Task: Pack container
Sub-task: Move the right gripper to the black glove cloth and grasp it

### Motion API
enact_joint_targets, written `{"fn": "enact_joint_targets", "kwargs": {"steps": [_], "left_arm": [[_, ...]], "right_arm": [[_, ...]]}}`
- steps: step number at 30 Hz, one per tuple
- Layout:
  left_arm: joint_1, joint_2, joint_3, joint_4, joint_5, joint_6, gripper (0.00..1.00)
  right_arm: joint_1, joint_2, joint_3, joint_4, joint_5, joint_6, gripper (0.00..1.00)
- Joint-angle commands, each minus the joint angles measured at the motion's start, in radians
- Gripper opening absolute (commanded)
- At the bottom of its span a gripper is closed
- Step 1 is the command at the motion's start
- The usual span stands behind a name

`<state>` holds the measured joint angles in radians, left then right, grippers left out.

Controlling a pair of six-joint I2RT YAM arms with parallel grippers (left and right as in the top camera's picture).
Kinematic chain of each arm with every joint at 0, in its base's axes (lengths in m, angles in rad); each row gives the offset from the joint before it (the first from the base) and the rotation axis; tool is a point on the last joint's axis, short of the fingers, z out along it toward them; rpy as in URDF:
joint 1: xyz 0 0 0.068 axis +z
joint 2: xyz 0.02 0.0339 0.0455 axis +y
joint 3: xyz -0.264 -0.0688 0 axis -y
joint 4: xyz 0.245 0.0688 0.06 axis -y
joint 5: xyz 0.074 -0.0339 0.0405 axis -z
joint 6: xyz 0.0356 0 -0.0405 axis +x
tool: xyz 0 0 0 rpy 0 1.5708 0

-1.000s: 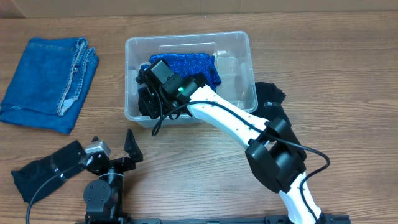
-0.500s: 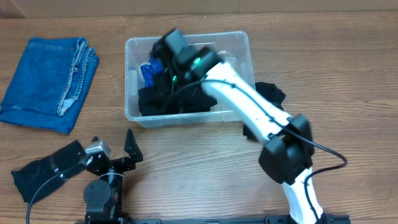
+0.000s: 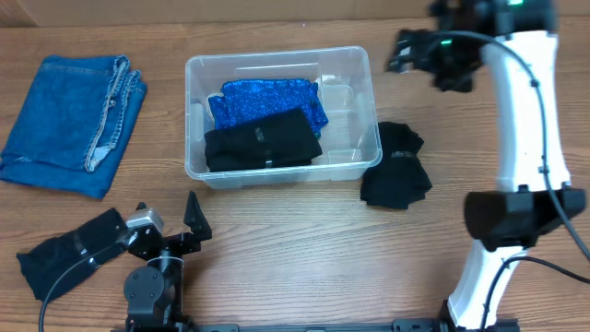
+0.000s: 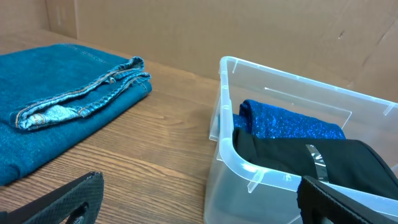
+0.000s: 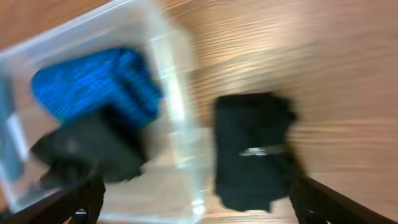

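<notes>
The clear container stands at the middle back of the table. Inside it lie a blue sparkly cloth and a folded black cloth in front of it. My right gripper hangs open and empty, high above the table, right of the container's far right corner. Its blurred wrist view looks down on the container, the blue cloth and a black cloth on the table. My left gripper rests open and empty at the front left, facing the container's near corner.
Folded jeans lie at the far left. A black cloth lies on the wood just right of the container. Another black cloth lies at the front left, beside the left arm. Cardboard lines the back edge.
My right gripper opened, left the black cloth in the container, and swung up and away to the back right. The left arm has not moved.
</notes>
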<state>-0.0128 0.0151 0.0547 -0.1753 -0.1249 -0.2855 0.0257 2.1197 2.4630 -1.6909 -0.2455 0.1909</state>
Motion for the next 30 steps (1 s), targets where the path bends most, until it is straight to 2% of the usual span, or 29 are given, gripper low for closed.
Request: {"fn": "enact_joint_targets", "kwargs": {"steps": [1, 5, 13, 18, 22, 24, 28, 29, 30], "left_arm": [[0.006, -0.011, -0.003, 0.003, -0.013, 0.012, 1.0], [0.006, -0.011, -0.003, 0.003, -0.013, 0.012, 1.0], [0.006, -0.011, -0.003, 0.003, -0.013, 0.012, 1.0], [0.006, -0.011, -0.003, 0.003, -0.013, 0.012, 1.0], [0.006, -0.011, -0.003, 0.003, -0.013, 0.012, 1.0], [0.006, -0.011, -0.003, 0.003, -0.013, 0.012, 1.0], [0.006, -0.011, -0.003, 0.003, -0.013, 0.012, 1.0], [0.006, -0.011, -0.003, 0.003, -0.013, 0.012, 1.0], [0.006, -0.011, -0.003, 0.003, -0.013, 0.012, 1.0]], "right_arm": [[-0.072, -0.017, -0.094, 0.005, 0.08, 0.018, 1.0], [-0.106, -0.017, -0.293, 0.098, 0.098, -0.041, 1.0], [-0.107, -0.017, -0.689, 0.363, -0.034, -0.148, 1.0], [-0.107, -0.017, -0.802, 0.448, -0.119, -0.224, 1.0], [-0.107, -0.017, -0.857, 0.492, -0.122, -0.225, 0.97], [-0.107, -0.017, -0.885, 0.522, -0.127, -0.225, 0.93], [-0.107, -0.017, -0.988, 0.629, -0.179, -0.225, 0.79], [-0.107, -0.017, -1.005, 0.645, -0.179, -0.225, 0.69], [-0.107, -0.017, -1.005, 0.648, -0.179, -0.225, 0.47]]}}
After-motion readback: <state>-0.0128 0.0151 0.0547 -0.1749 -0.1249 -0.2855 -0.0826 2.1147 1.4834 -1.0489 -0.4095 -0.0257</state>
